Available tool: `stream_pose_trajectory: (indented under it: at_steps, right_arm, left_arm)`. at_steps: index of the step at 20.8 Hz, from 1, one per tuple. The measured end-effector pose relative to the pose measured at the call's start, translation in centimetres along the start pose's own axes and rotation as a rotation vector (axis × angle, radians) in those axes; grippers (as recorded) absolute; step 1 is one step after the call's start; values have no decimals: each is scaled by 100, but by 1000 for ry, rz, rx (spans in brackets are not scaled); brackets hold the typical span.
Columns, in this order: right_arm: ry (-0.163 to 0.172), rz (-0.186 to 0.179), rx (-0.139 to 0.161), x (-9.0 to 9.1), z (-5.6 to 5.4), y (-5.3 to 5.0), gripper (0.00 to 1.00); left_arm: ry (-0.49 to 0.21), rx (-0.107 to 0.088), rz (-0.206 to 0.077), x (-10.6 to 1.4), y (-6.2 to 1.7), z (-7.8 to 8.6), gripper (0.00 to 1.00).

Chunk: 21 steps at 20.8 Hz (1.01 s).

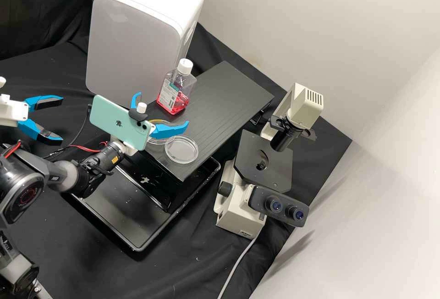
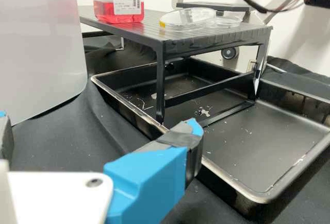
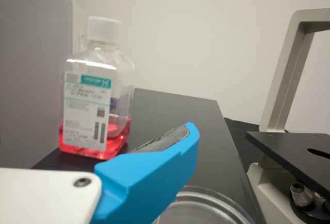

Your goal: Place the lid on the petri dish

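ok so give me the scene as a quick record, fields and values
rack: black raised rack, standing in a black tray
dish: clear round dish, uncovered, at the rack's near corner
second piece: second clear piece beside it; which one is the lid is unclear
right gripper: right gripper open, just above the second piece
left gripper: left gripper open, off to the side of the rack
bottle: bottle upright on the rack, red liquid
microscope: microscope beside the tray

A petri dish (image 2: 186, 19) and a flatter clear lid (image 2: 225, 20) lie side by side along one edge of the black rack (image 2: 216, 37), a red-filled bottle (image 2: 118, 11) at its left edge
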Motion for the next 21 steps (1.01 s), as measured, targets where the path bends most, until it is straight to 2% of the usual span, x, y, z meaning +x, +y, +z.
stream_pose_trajectory:
  at_steps: [3, 4, 7, 11, 16, 21]
  right_arm:
    - [-8, -21, -12, -60, 54, -94, 100]
    - [-15, -30, -26, -82, 78, -122, 100]
    - [-43, -44, -23, -129, 145, -182, 100]
    - [-62, -37, -24, -138, 190, -165, 100]
    - [-62, -37, -24, -139, 190, -165, 100]
    - [-87, -62, -21, -121, 248, -250, 100]
  left_arm:
    - [0, 0, 0, 0, 0, 0, 100]
    - [0, 0, 0, 0, 0, 0, 100]
    - [0, 0, 0, 0, 0, 0, 100]
    - [3, 2, -8, 5, -17, -5, 100]
    - [3, 2, -9, 11, -18, -4, 100]
    - [3, 2, -9, 11, -18, -4, 100]
